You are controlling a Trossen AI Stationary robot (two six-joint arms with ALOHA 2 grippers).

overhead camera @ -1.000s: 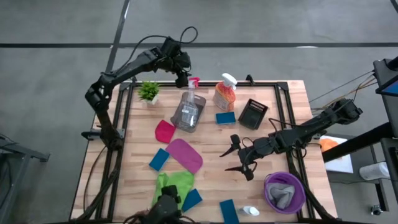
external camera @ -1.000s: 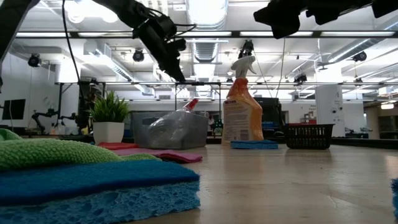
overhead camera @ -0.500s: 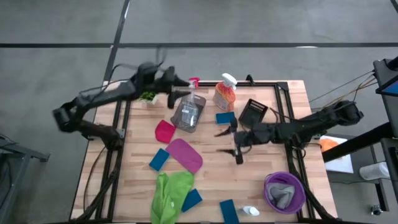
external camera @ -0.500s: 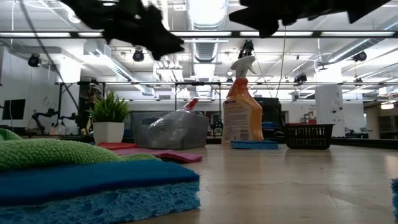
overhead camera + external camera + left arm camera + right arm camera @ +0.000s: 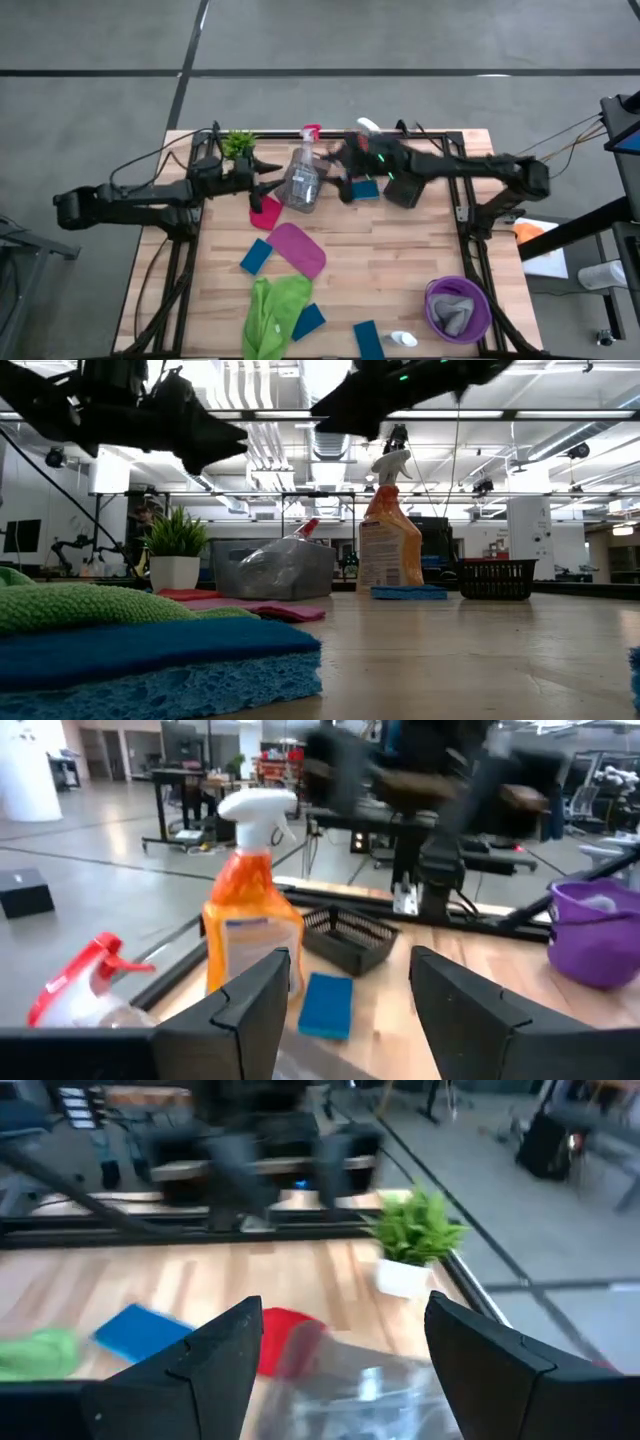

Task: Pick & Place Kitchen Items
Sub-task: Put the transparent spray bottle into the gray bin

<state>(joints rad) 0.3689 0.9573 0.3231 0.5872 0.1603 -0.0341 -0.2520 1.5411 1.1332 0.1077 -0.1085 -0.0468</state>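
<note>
Only a grey cloth (image 5: 455, 308) sits in the purple bucket (image 5: 434, 313); sponges, bottles, cloths remain out, left gripper (image 5: 262, 170) and right gripper (image 5: 338, 172) both spread, empty.

The far half of the table (image 5: 420, 250) is crowded. Along the far edge stand the potted plant (image 5: 239, 147), the clear red-topped bottle (image 5: 302, 180) lying on its side, the orange spray bottle (image 5: 362, 150) and the black basket (image 5: 405, 188), with a blue sponge (image 5: 364, 188) just beside the basket. Both arms hang over this row: the left gripper (image 5: 268, 169) beside the plant, the right gripper (image 5: 338, 172) at the spray bottle, fingers apart on each.

The middle, toward the right edge, is bare wood (the widest passage). The near right corner holds the purple bucket (image 5: 458, 308); cloths and sponges (image 5: 285, 300) fill the near left.
</note>
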